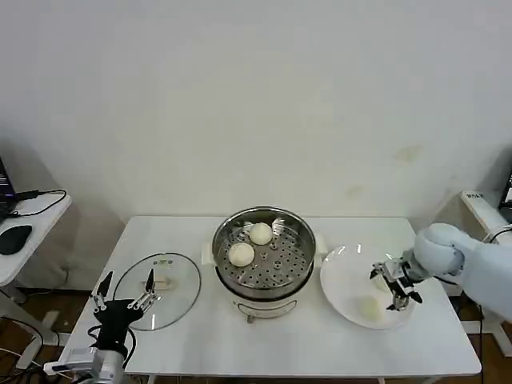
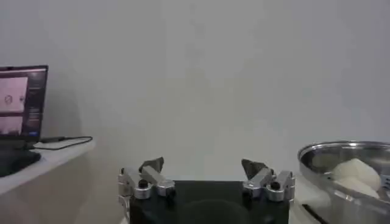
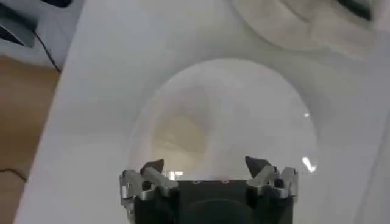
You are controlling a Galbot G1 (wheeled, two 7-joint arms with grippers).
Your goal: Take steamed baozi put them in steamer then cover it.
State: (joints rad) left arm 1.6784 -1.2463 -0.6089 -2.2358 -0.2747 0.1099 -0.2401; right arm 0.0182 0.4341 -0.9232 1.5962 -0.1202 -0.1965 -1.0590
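The steamer (image 1: 264,258) stands at the table's middle with two steamed baozi (image 1: 261,234) (image 1: 242,254) on its perforated tray. Another baozi (image 1: 370,308) lies on the white plate (image 1: 344,276) to its right. My right gripper (image 1: 388,290) hovers open just above that plate, beside the bun. In the right wrist view the open right gripper (image 3: 205,164) looks down on the plate (image 3: 262,115) and the blurred baozi (image 3: 180,137). The cover (image 1: 172,276) lies flat on the table's left. My left gripper (image 1: 129,277) stands open at the cover's near edge, holding nothing. The left wrist view shows the left gripper (image 2: 204,165) and the steamer (image 2: 347,159).
A side table with a mouse (image 1: 14,238) and a cable stands at the far left; a laptop screen (image 2: 21,100) is on it. The steamer's white base (image 3: 292,27) lies left of the plate. The white table's front edge (image 1: 280,373) runs close below both grippers.
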